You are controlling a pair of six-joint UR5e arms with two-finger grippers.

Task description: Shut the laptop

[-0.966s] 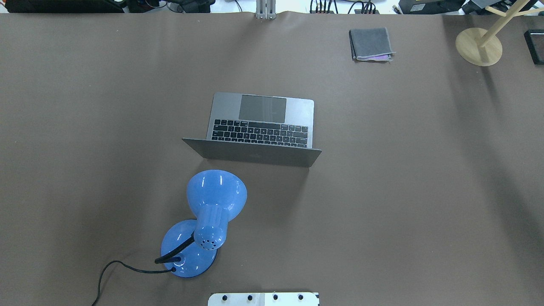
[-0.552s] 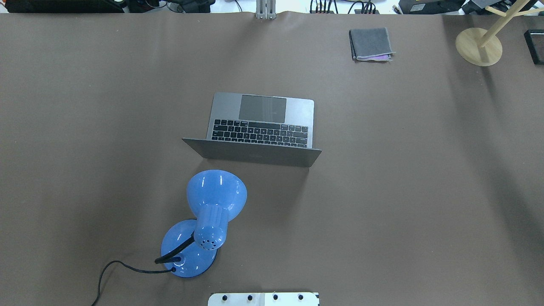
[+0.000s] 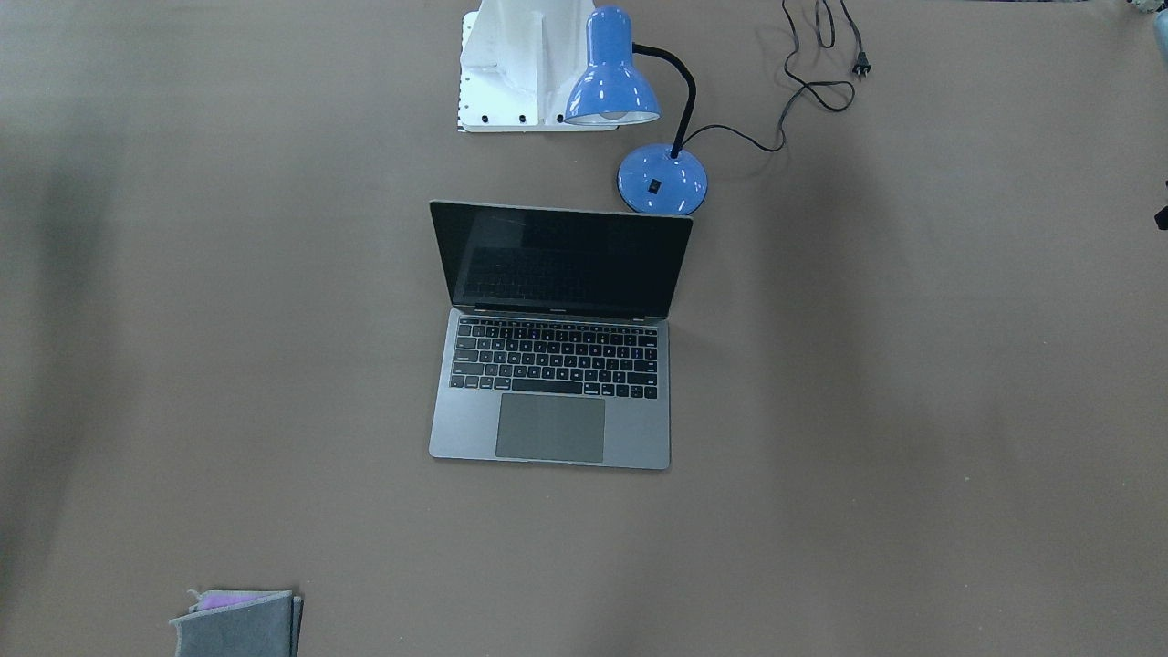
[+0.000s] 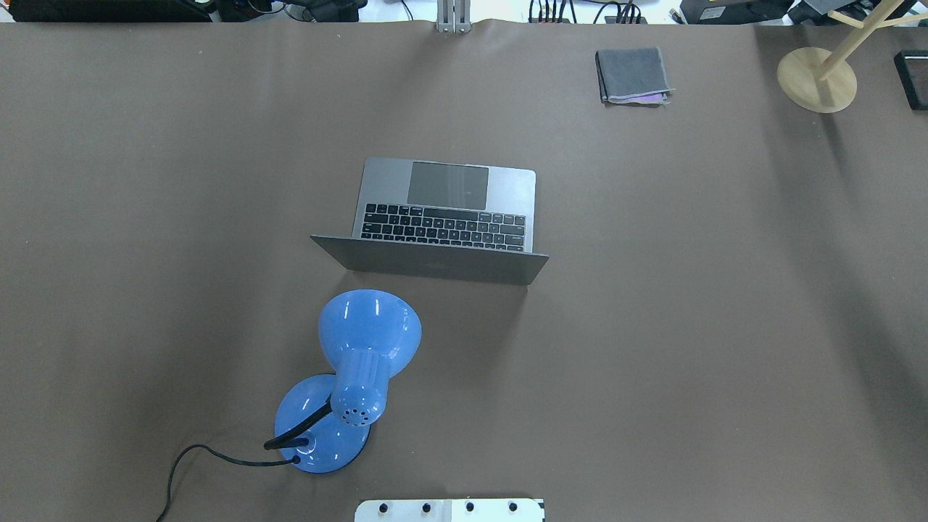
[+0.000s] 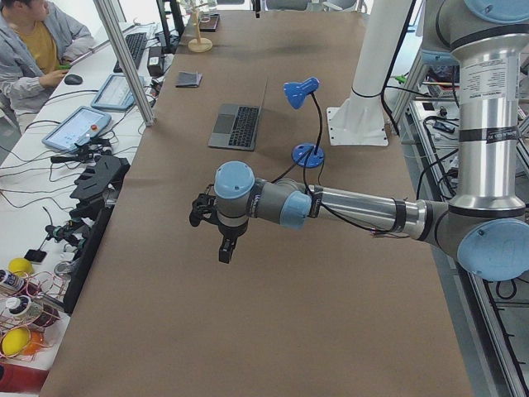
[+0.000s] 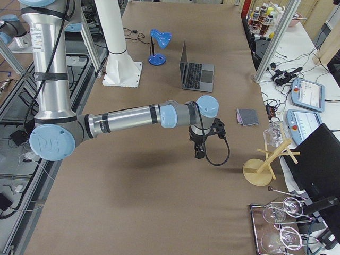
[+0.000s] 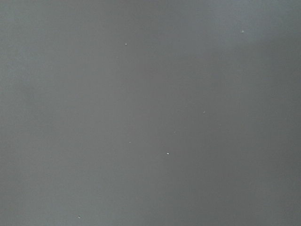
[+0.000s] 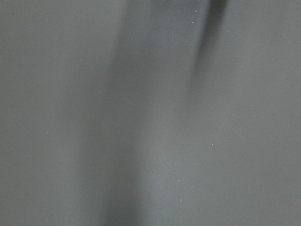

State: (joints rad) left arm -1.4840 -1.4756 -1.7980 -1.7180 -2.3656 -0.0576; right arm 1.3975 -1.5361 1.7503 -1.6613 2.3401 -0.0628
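- The laptop sits in the middle of the bench. Its lid stands up, so it is wide open.
- The dark screen faces away from the robot. The back of the lid faces the robot.
- The job is not yet begun, as far as I can see. Nothing touches the laptop.
- The left arm hangs over bare bench, well apart from the laptop. The right arm does the same at the other end.
- The left jaws and the right jaws point down. I cannot tell if they are open or closed, as they show only from the side.
- Both wrist cameras see only plain bench.
- What is left is all of it: reach the lid, then push it down flat onto the keys.
- The laptop is thin, flat and grey, and looks like smooth metal. The keys are black and the screen is shiny.
- A blue lamp stands near the back of the lid. It has a round, glossy shade and a bendy black neck.
- A folded grey cloth looks soft and lies far off near a corner.
- The bench top is brown and dull.
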